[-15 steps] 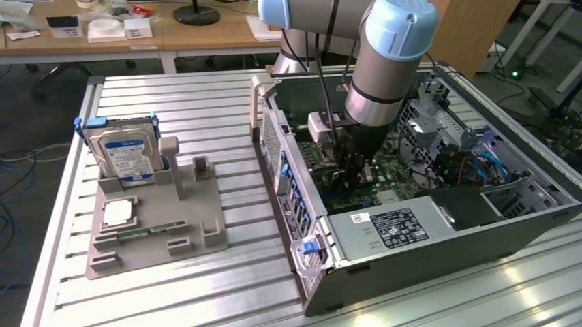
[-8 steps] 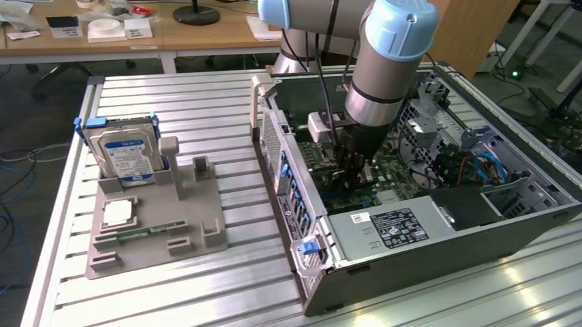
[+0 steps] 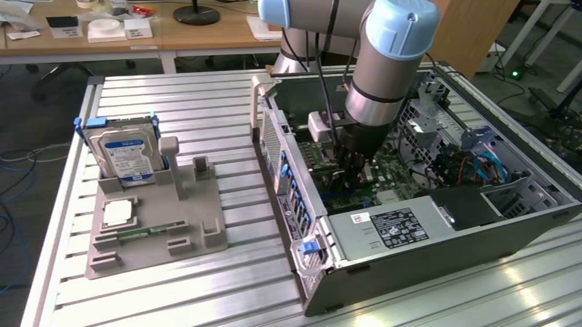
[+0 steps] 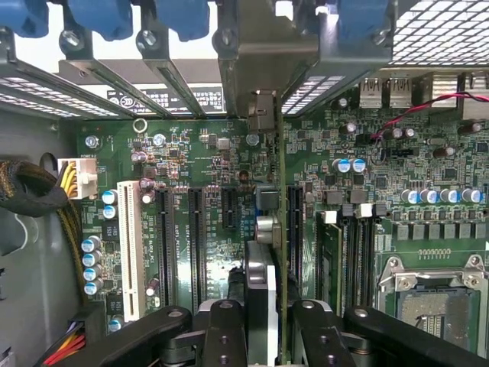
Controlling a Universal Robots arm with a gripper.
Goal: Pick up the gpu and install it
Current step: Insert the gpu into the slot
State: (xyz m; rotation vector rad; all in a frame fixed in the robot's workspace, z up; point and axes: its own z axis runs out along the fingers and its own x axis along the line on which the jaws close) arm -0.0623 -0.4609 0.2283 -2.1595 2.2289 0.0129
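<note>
Inside the open computer case [image 3: 314, 204], my gripper [image 3: 351, 174] reaches down to the green motherboard [image 4: 199, 176]. In the wrist view the gpu [image 4: 280, 191] shows edge-on as a thin greenish-grey card standing upright between the black expansion slots [image 4: 195, 245]. Its metal bracket [image 4: 260, 112] meets the rear slot openings of the case. My gripper [image 4: 280, 325] is shut on the gpu, one finger pressed against each face. The card's lower edge is down at the board, but I cannot tell whether it is seated in its slot.
On the grey fixture [image 3: 155, 225], at the exterior view's left, stand a silver hard drive [image 3: 127, 153] and a small square chip [image 3: 118, 212]. Beside the card are RAM sticks [image 4: 330, 260], a CPU socket [image 4: 432, 298], a white slot [image 4: 128, 248] and cable bundles [image 4: 30, 191].
</note>
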